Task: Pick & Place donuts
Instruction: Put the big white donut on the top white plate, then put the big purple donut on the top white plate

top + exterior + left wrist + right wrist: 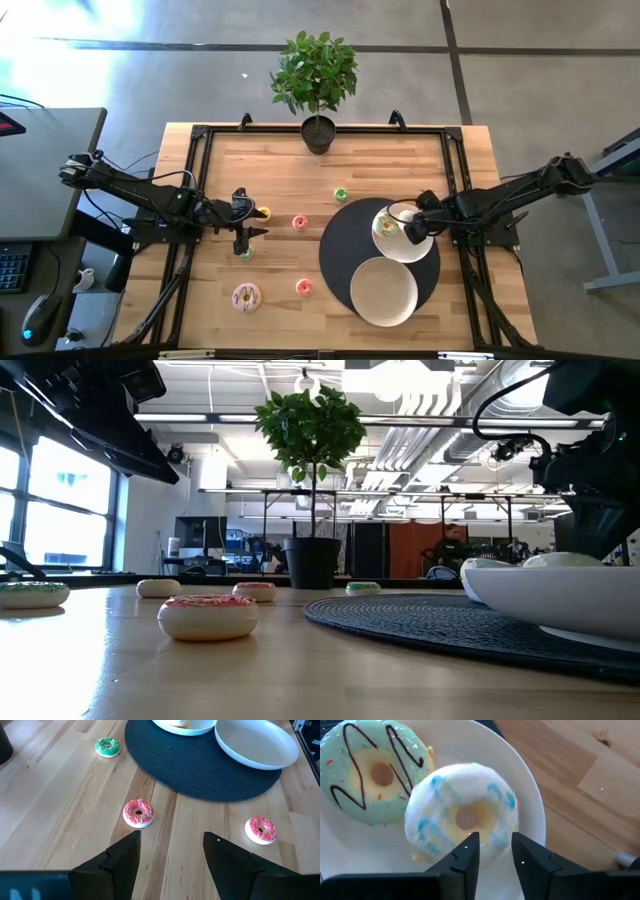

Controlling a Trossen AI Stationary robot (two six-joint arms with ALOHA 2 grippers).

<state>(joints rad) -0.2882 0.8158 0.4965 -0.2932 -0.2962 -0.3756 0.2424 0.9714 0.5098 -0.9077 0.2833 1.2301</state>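
My right gripper [415, 228] [495, 845] is over the upper white plate [425, 248] on the black mat and is opening on a white, blue-streaked donut [460, 795]. A teal donut with dark zigzag lines [370, 770] lies beside it on that plate. My left gripper [243, 228] [171, 840] is open above the table's left half, touching nothing. It is between a yellow donut [263, 212] and a greenish one [245, 253]. Loose on the wood lie two pink donuts [138, 813] [260, 829], a green one [108, 747] and a larger pale-pink one [246, 296]. My right gripper is loosening from the near part of the white donut's ring [495, 832] from above. One finger [467, 852] stands at the hole's edge and the other [525, 857] at the outer rim. The donut sits over the plate, overlapping the teal donut; whether it rests there, I cannot tell.
A second white plate [383, 291] sits on the near part of the round black mat [335, 250]. A potted plant [316, 85] stands at the far edge's middle. Bare wood lies between the loose donuts and the mat.
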